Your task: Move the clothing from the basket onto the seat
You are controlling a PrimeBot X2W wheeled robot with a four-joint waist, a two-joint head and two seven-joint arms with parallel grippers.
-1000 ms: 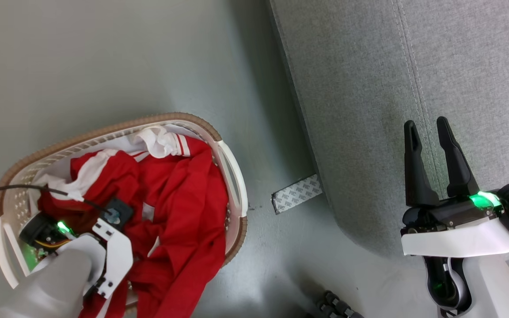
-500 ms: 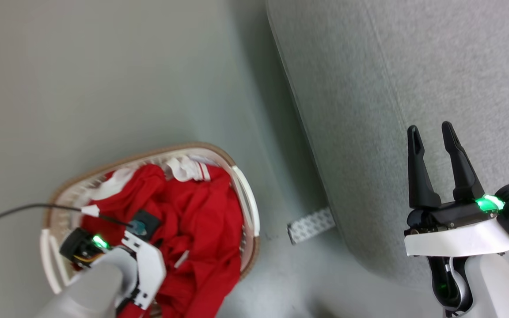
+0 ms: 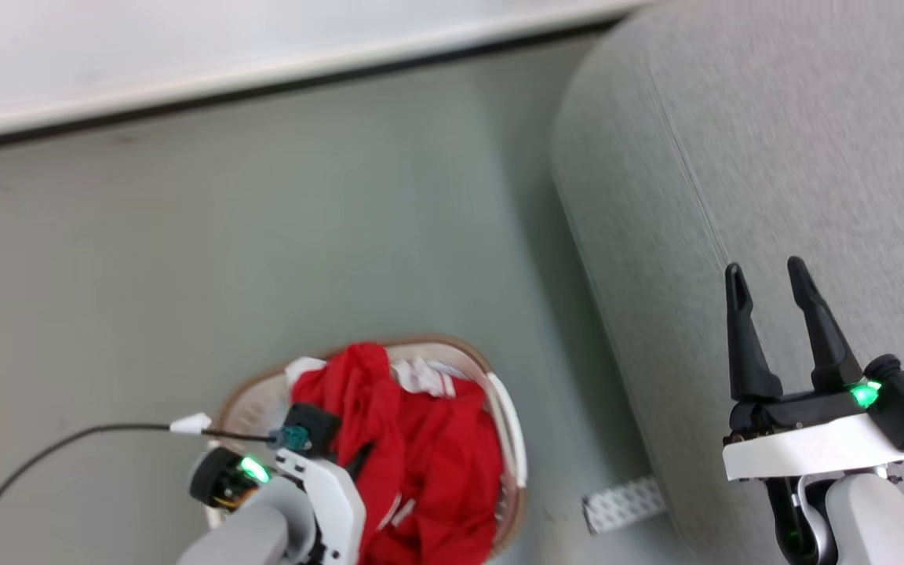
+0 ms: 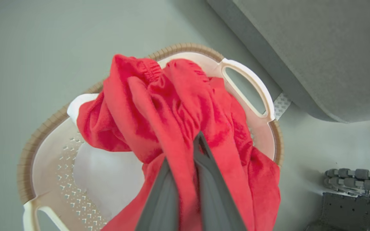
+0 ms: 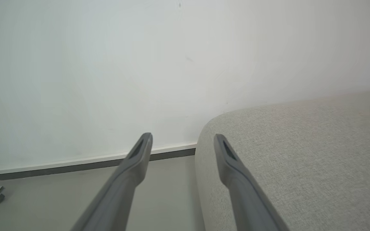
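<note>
Two grippers: left gripper point(image 4: 183, 150), right gripper point(image 3: 764, 271)
Left jaws: pinched tight on the clothing point(image 4: 172, 106), which hangs into the basket point(image 4: 51, 166)
Right jaws: wide, empty, over the seat point(image 3: 774, 141)

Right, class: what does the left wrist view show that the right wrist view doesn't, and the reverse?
Left wrist, not right: the left hand shut on red clothing over the basket. Right wrist, not left: the right hand, open and empty, and a white wall. Both: the grey seat and the floor.
</note>
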